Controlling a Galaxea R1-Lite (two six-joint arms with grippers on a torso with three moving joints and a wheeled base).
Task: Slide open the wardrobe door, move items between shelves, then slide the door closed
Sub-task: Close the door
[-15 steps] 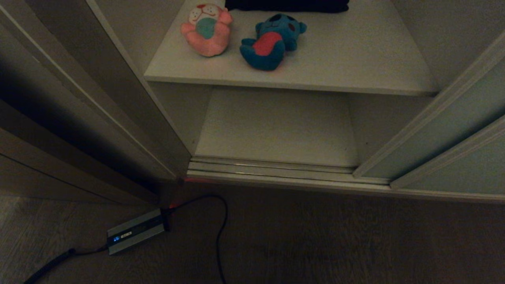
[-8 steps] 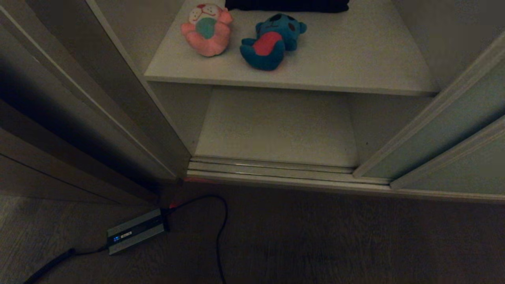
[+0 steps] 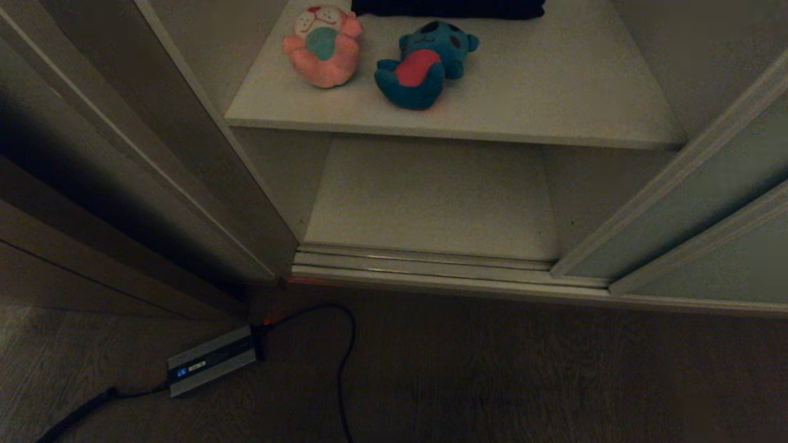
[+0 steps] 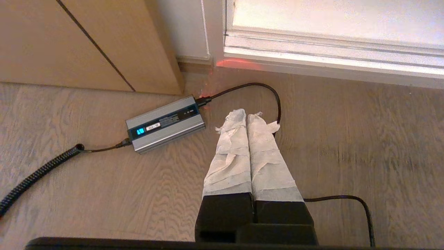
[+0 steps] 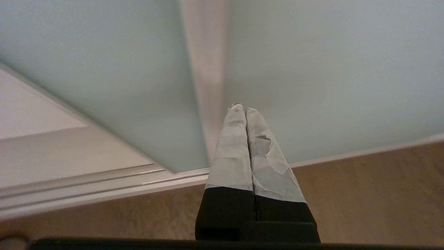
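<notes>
Our right gripper (image 5: 245, 110), fingers pressed together, points at the sliding wardrobe door (image 5: 312, 76), its upright frame edge just ahead.

Dark folded cloth (image 3: 448, 8) at back of upper shelf (image 3: 554, 104) getting cut off by head view's top edge. Sliding wardrobe door (image 3: 689, 203) running out past right edge, full width not showing. Both arms lying outside head view. Coiled cable (image 4: 34, 177) leaving left wrist view at frame edge, far end unseen. Print on grey power adapter (image 4: 165, 124) staying too small to read. Door frame strip (image 5: 204, 69) blurring in right wrist view.
</notes>
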